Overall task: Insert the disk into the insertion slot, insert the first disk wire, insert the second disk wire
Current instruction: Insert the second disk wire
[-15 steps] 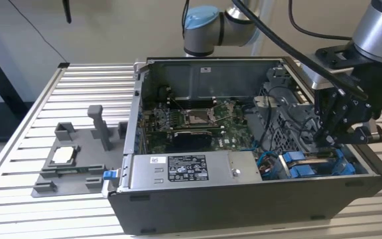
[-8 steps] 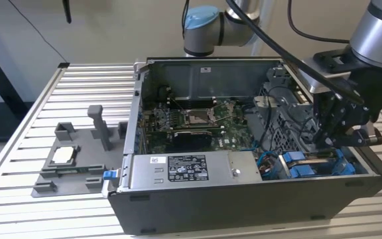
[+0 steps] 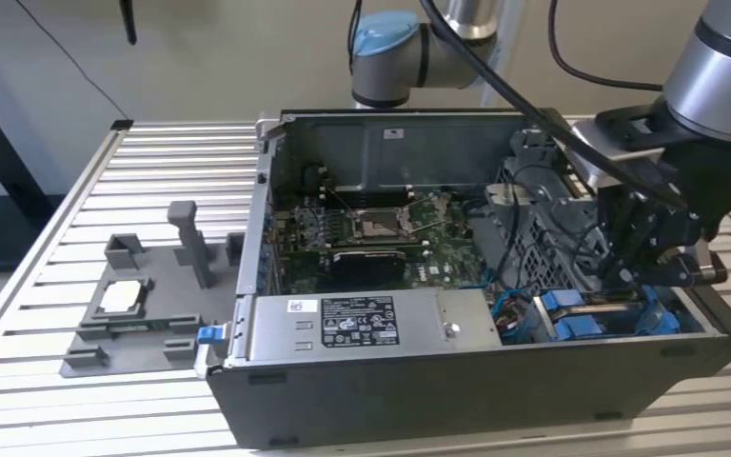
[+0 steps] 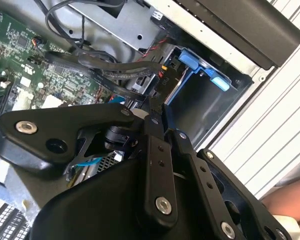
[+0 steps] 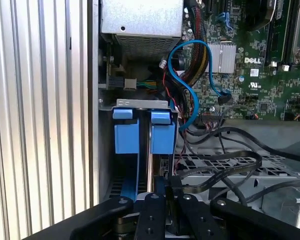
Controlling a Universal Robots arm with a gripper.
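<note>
gripper (image 3: 651,271) over blue disk (image 5: 151,131) carrier, pc case (image 3: 467,390)

A: So the black gripper (image 4: 152,112) takes up most of the second wrist view, screws and linkages everywhere.

B: Yeah, and its tip sits right at the edge of the blue drive bay (image 4: 200,85), among the black cables (image 4: 97,65).

A: Green motherboard (image 4: 25,55) off to one side, ribbed aluminium table (image 4: 275,135) past the case wall (image 4: 230,25).

Arm (image 3: 721,86) bent downward, gripper (image 3: 651,271) lowered
</note>
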